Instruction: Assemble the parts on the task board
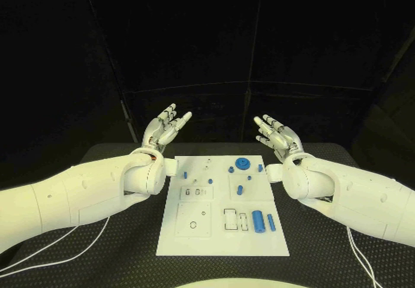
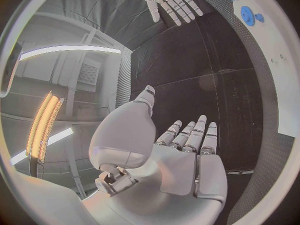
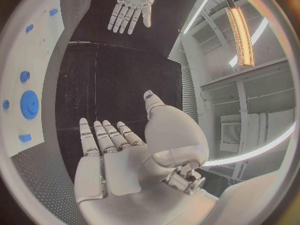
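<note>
Fingers spread and holding nothing, the left hand (image 1: 166, 127) and right hand (image 1: 278, 135) hover past the board's (image 1: 222, 243) far corners. Nothing looks begun; next, I'd guess, one hand must drop to a loose cylinder (image 1: 258, 220).

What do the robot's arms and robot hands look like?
Both arms are smooth, rounded white shells. The left robot hand and right robot hand are white with jointed fingers, shaped like human hands. Thin white cables trail beneath the arms.
</note>
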`<state>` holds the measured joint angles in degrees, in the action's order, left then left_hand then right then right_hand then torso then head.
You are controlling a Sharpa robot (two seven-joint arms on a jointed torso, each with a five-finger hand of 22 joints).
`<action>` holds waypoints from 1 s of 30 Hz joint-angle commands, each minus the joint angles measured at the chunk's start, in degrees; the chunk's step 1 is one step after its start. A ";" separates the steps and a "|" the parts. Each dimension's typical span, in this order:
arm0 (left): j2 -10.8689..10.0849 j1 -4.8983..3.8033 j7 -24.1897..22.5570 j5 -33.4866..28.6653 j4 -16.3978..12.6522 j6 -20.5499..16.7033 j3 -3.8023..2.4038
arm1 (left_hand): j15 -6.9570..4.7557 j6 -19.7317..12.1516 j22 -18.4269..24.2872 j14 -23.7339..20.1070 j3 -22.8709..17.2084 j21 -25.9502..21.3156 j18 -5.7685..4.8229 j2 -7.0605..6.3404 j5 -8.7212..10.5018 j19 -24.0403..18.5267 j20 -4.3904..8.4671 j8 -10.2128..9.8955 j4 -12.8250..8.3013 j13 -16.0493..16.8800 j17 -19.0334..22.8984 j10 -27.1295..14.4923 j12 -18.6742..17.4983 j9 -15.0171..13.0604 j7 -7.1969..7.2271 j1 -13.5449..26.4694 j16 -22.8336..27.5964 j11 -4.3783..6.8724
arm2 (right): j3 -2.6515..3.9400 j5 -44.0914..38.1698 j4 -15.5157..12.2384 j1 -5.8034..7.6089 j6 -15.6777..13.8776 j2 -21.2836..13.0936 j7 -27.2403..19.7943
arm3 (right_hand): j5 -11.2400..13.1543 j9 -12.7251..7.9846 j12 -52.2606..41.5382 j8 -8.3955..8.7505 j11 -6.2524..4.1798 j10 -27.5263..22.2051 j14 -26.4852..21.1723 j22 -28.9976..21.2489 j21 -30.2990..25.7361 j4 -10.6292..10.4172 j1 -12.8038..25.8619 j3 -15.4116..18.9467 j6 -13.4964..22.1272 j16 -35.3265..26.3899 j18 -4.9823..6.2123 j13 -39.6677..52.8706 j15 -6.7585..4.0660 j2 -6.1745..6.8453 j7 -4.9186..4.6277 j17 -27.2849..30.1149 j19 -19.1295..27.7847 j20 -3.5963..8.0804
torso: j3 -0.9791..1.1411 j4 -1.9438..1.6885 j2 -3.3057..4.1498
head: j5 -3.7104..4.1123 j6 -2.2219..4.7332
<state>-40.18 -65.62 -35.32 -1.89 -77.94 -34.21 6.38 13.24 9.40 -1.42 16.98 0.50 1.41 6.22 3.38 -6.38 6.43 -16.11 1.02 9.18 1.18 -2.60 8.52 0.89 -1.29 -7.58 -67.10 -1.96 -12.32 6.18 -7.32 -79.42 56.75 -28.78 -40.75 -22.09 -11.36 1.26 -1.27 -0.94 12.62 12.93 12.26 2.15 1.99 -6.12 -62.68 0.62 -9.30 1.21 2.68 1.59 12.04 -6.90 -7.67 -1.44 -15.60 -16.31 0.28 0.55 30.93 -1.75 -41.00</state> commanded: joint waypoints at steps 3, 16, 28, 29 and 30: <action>0.08 -0.12 -3.43 -0.40 0.09 3.75 -0.01 | 0.22 0.53 -0.10 0.66 -0.02 0.36 1.00 0.09 -0.40 0.13 -0.66 0.33 0.49 0.10 -0.09 0.15 0.35 -0.09 -7.04 -1.73 -0.38 -0.62 | 1.15 -7.32 2.19 -0.56 12.83 0.86 5.57 | -0.20 0.21 -0.51 -0.52 0.50 1.75 0.97 0.10 0.32 0.72 -2.88 0.04 -1.41 0.37 0.88 0.19 0.61 -0.01 -7.28 -0.16 0.04 -0.59 | 0.01 0.04 -0.02 | -0.01 -0.04; -0.82 -0.05 -3.49 -0.61 -0.53 3.99 -0.02 | 0.26 0.63 -0.10 0.69 -0.03 0.38 1.00 0.09 -0.40 0.12 -0.67 0.35 0.47 0.10 -0.10 0.17 0.35 -0.11 -7.19 -1.81 -0.39 -0.78 | 1.70 -34.95 5.58 -0.49 5.68 0.72 3.56 | 1.82 3.35 -6.99 -7.16 -1.04 39.56 40.99 4.76 10.57 13.67 -18.41 -3.51 -36.47 9.10 7.75 2.26 -2.22 1.87 -6.54 -2.75 -25.94 -0.10 | 0.10 0.08 0.30 | 0.27 -0.50; -3.99 -0.14 -3.11 -0.95 -4.63 4.44 -0.02 | 0.68 1.31 -0.16 2.35 -0.20 0.53 0.70 0.18 -0.40 0.21 -0.78 0.49 0.32 0.16 -0.42 0.63 0.43 -0.21 -7.74 -2.27 -0.76 -1.26 | 1.71 -61.29 7.05 4.12 9.82 1.70 12.36 | 1.27 2.67 -5.44 -6.73 -5.53 54.18 61.82 8.42 20.47 17.24 -17.11 -8.05 -47.50 12.73 7.94 2.21 -8.95 3.75 -3.27 -5.12 -40.63 6.42 | 0.05 -0.23 2.26 | 0.58 -0.23; -4.25 -0.15 -3.16 -0.97 -4.98 4.61 -0.02 | 0.81 1.48 -0.19 2.95 -0.24 0.58 0.58 0.23 -0.40 0.27 -0.80 0.52 0.29 0.18 -0.54 0.82 0.45 -0.23 -7.82 -2.36 -0.91 -1.34 | 1.71 -63.13 7.00 4.48 10.42 1.75 13.33 | 1.22 2.64 -5.28 -6.65 -5.82 54.58 63.04 8.80 21.24 17.31 -16.97 -8.14 -47.76 13.18 7.97 2.18 -9.26 3.90 -3.22 -5.47 -41.43 6.84 | 0.05 -0.24 2.36 | 0.58 -0.20; -4.51 -0.17 -3.22 -0.98 -5.33 4.81 -0.02 | 0.98 1.79 -0.25 3.81 -0.29 0.70 0.40 0.30 -0.40 0.48 -0.82 0.56 0.24 0.22 -0.70 1.15 0.50 -0.26 -7.92 -2.52 -1.14 -1.44 | 1.71 -64.85 6.93 4.82 10.96 1.80 14.28 | 1.15 2.64 -5.08 -6.60 -6.15 55.12 64.73 9.38 22.40 17.38 -16.77 -8.19 -48.21 13.89 7.96 2.17 -9.73 4.15 -3.01 -5.99 -42.62 7.42 | 0.04 -0.32 2.74 | 0.60 -0.18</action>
<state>-44.58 -65.67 -37.47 -2.65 -82.83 -30.66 6.41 14.19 10.94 -1.63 20.51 0.44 1.95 6.22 3.64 -6.66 6.79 -16.67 1.38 9.48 1.34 -3.24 9.46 1.24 -1.51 -7.70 -69.11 -2.92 -13.65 7.87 -60.36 -72.32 61.41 -20.39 -39.00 -12.59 -9.93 3.91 -6.50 -7.59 6.59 67.65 76.27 11.30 23.92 11.22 -79.51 -7.25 -57.22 14.83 9.82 3.74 2.51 -3.06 -10.68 -7.23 -57.73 -9.17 0.34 0.43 32.76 -1.20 -41.24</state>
